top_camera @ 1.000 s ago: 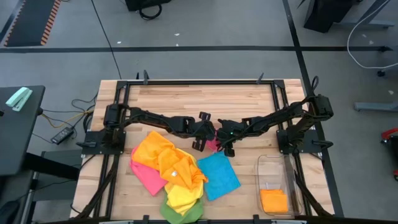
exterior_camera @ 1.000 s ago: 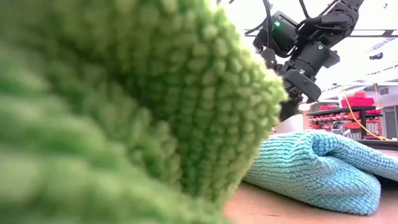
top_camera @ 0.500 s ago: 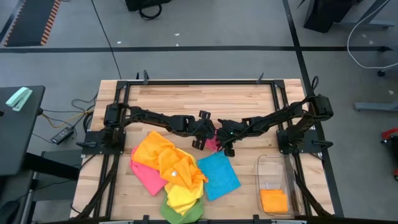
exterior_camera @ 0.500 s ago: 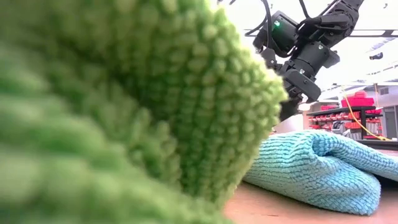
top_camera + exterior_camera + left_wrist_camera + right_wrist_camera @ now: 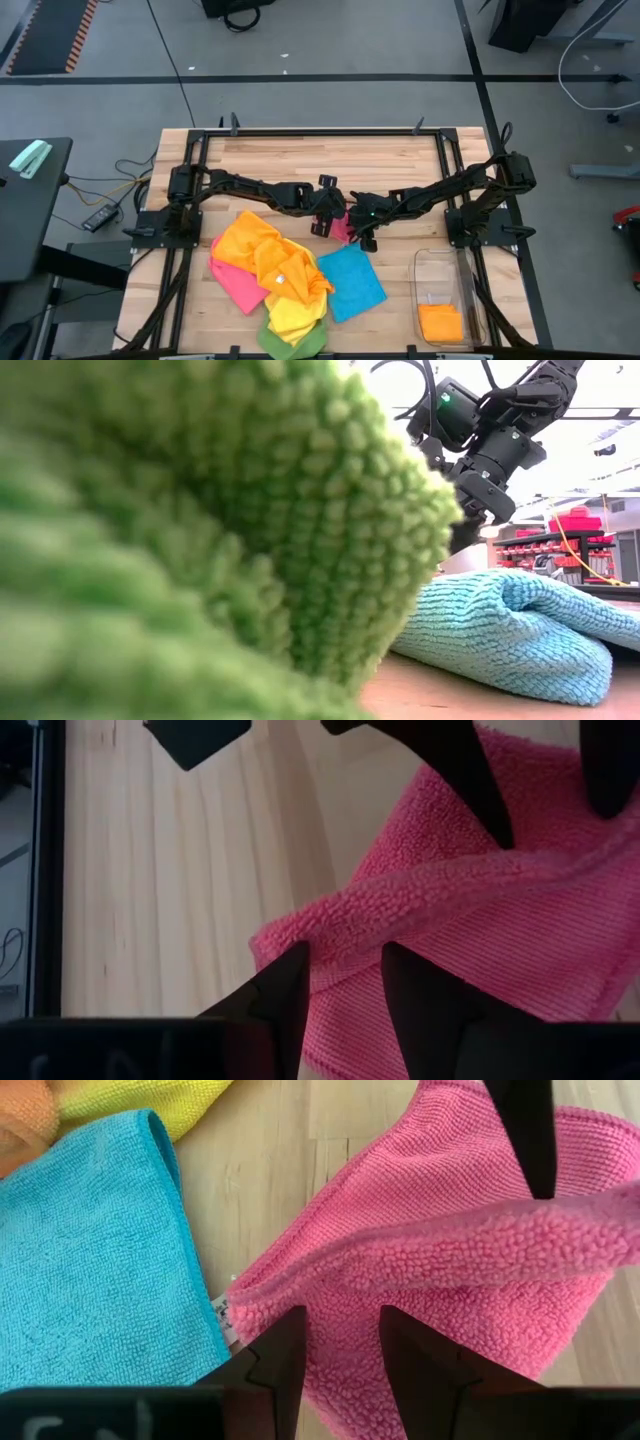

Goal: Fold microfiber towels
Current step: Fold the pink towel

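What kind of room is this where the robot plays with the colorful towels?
It looks like a workshop or robot lab, not a home. A wooden table stands on a grey concrete floor with cables lying beside it, and shelves with red parts bins show in the room behind.

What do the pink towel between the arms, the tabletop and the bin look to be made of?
Pink towel: soft microfibre pile, matte; tiny loops show up close, and it creases.
Tabletop: pale wood in jointed strips, smooth finish; grain lines visible.
Bin: clear rigid plastic, probably; the folded orange towel shows through its walls.
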Robot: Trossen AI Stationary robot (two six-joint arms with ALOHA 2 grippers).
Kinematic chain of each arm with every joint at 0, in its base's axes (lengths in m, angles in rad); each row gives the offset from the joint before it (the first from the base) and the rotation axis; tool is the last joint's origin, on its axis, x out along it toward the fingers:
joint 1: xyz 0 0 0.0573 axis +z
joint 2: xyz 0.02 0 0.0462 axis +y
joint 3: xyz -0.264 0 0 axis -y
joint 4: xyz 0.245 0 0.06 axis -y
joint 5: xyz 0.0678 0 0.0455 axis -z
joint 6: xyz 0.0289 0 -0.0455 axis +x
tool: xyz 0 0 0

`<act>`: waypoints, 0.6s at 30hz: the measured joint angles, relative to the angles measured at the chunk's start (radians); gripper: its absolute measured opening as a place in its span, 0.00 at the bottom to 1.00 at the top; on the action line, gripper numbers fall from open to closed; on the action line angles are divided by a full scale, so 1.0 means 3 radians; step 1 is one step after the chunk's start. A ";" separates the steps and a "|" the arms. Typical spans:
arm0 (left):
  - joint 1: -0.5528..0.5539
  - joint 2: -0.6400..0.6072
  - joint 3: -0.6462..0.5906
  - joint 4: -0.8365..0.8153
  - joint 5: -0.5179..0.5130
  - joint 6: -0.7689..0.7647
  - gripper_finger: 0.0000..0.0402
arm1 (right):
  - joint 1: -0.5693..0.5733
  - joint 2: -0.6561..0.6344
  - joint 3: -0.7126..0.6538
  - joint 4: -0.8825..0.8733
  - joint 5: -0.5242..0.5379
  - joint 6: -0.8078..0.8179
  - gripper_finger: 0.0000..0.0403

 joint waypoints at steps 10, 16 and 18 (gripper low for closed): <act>0.0036 0.0026 0.0005 0.0077 0.0000 0.0002 0.31 | 0.0000 0.0000 0.0000 0.0013 0.0000 0.0006 0.34; 0.0055 0.0142 0.0007 0.0159 0.0001 0.0071 0.32 | 0.0002 0.0002 0.0000 0.0003 -0.0007 0.0015 0.34; 0.0052 0.0184 0.0004 0.0196 -0.0004 0.0074 0.32 | 0.0000 0.0003 0.0000 0.0007 -0.0006 0.0013 0.34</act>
